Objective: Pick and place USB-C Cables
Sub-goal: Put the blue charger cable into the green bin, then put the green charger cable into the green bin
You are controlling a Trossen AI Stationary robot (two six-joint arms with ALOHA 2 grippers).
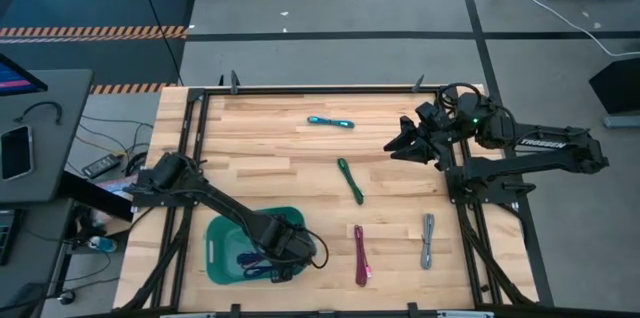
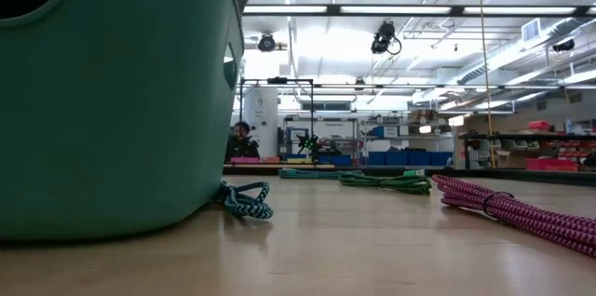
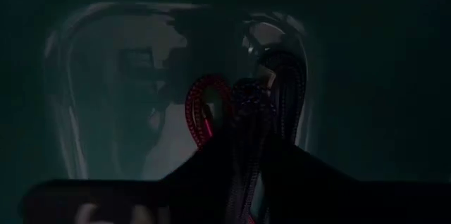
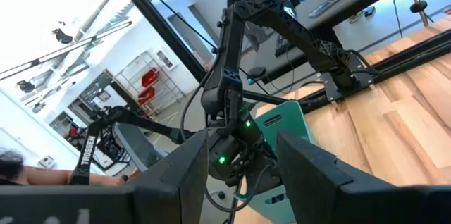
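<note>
Left gripper (image 1: 283, 248): mine, reached down into the green bin (image 1: 222, 258) at the lower left of the high view. My wrist camera looks into the dim bin past my dark fingers (image 3: 303, 182), with braided cable running between them — whether I pinch it or have let go I cannot tell.
Cables in bin: a purple cable (image 1: 248, 258) lies on the bin floor beside my gripper; in my left wrist view a red-looped cable (image 3: 201, 115) and a dark cable (image 3: 285, 90) rise in front of me at centre frame.
Right gripper (image 1: 402, 140): mine too, held above the upper right of the table, fingers (image 4: 310, 175) spread with nothing between them, pointing across toward the left arm (image 4: 229, 90).
Cyan cable (image 1: 330, 122): upper middle of the table, well apart from the rest.
Green cable (image 1: 350, 180): centre of the table, lying on a slant.
Magenta cable (image 1: 360, 255): lower middle, to the right of the bin; in the low view it stretches across the lower right (image 2: 507, 210).
Grey cable (image 1: 428, 240): lower right of the table, near the magenta one.
Teal-and-black cable (image 2: 244, 201): in the low view, coiled on the wood just at the foot of the bin wall (image 2: 112, 100).
Table (image 1: 270, 148): pale wooden planks in a black frame.
</note>
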